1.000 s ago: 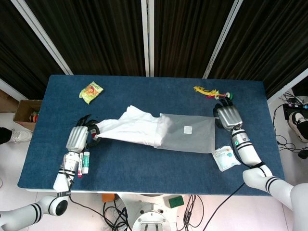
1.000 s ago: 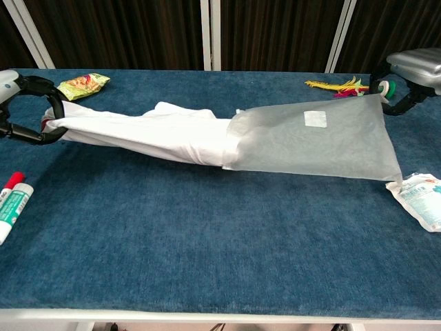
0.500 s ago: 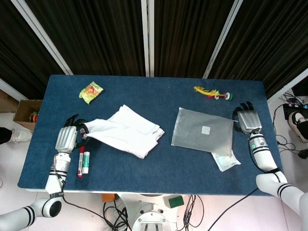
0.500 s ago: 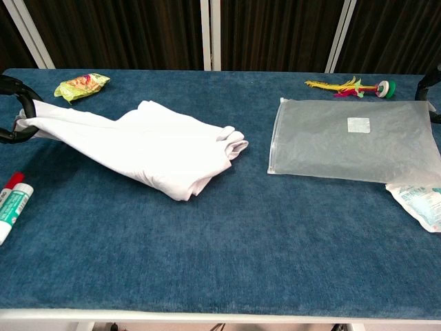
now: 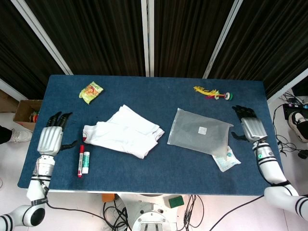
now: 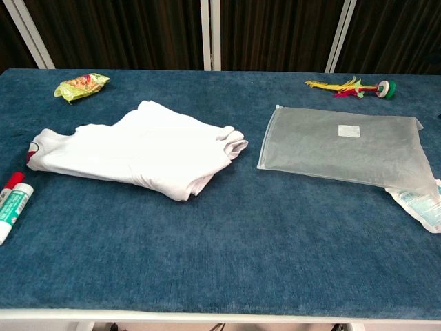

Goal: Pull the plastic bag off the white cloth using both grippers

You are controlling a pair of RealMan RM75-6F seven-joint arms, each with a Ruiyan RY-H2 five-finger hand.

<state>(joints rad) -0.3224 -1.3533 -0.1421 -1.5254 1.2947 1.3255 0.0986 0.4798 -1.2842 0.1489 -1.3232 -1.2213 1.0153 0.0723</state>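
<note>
- My left robot hand [image 5: 49,138] hovers over the bench [image 5: 154,166] edge with its fingers spread, holding nothing; the white cloth [image 5: 126,131] lies crumpled just to its inner side, apart from it.
- My right robot hand [image 5: 252,128] is likewise spread wide and empty; the plastic bag [image 5: 198,137] lies flat just inward of it, not touching.
- Bag and cloth sit well apart between my two hands, with bare blue surface between them, so I judge the pull-off done and the release step in hand.
- Next, I think, nothing more than drawing both arms clear without brushing either thing.
- The bag's near corner overlaps a small printed packet [image 5: 224,158] close to my right robot hand.
- The head view alone shows both hands; the chest view shows neither.
- The chest view shows better how flat the bag lies, and that the cloth's folded end points toward it; two markers [image 6: 12,201] lie at its left edge, beside my left robot hand.
</note>
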